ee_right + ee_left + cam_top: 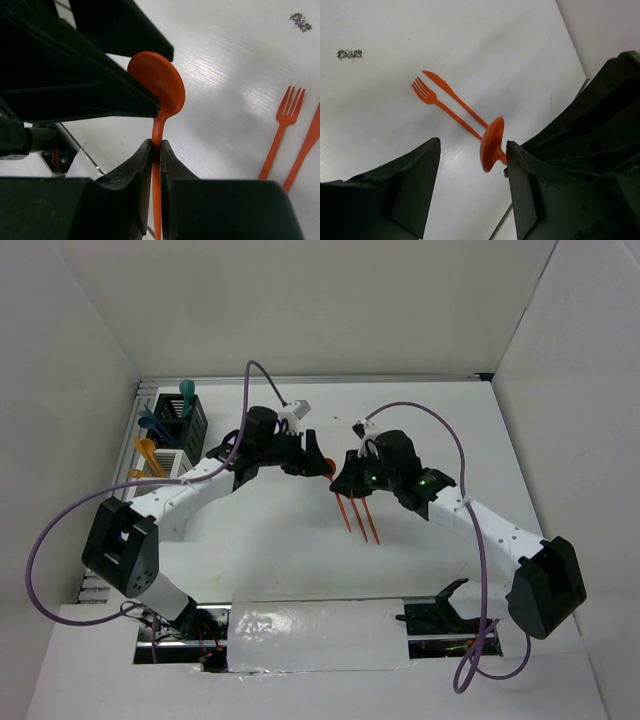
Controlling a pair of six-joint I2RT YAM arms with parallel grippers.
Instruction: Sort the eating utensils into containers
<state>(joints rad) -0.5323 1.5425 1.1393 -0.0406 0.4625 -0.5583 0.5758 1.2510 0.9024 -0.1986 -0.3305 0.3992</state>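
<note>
- Orange spoon is pinched by its handle in the right pincer. It is held above the counter mid-scene, with its bowl between the spread jaws of the left pincer.
- This looks like a hand-over. The bowl sits hard against one left jaw rather than centred, so closing could shove the spoon sideways and twist it in the right grip.
- The bowl is rounded and slick, so it may squirt out as the jaws close on it. If the right pincer lets go too soon, the spoon falls.
- The two pincers are crowded together, and a small misjudged move could knock them against each other.
- Fork and knife lie side by side on the counter just near of the pincers. A dropped spoon could scatter them.
- Bins stand far left, well apart. A weak hold on the bowl may slip during the carry.
</note>
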